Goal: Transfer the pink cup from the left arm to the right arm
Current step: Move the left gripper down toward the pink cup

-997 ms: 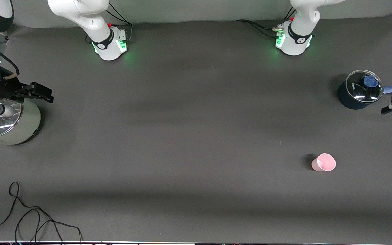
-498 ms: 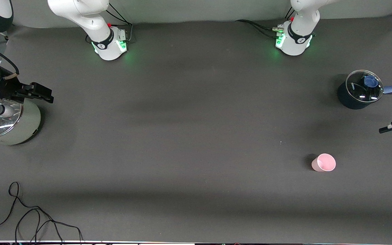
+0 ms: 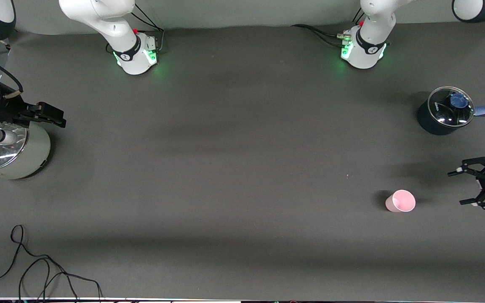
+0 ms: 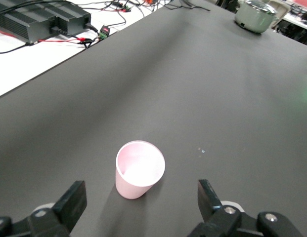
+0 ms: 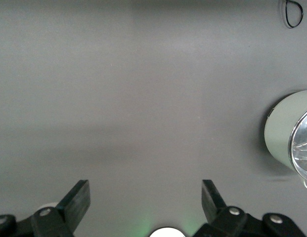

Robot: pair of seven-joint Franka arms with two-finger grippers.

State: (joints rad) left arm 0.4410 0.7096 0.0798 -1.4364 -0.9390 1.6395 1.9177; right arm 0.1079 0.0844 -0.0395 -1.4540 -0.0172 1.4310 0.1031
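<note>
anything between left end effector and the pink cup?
Nothing. Only bare dark table separates the open left end effector from the upright pink cup; the front view and left wrist view both show this.

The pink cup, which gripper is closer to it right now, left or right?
Left. The left gripper hangs open beside the pink cup, at the left arm's end of the table. The right gripper, also open, waits over the pale green pot at the right arm's end.

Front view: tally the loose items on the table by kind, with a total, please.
Cups: 1, pink cup
Lidded pots: 2, dark blue pot, pale green pot
Cables: 1, black cable
Total: 4
</note>
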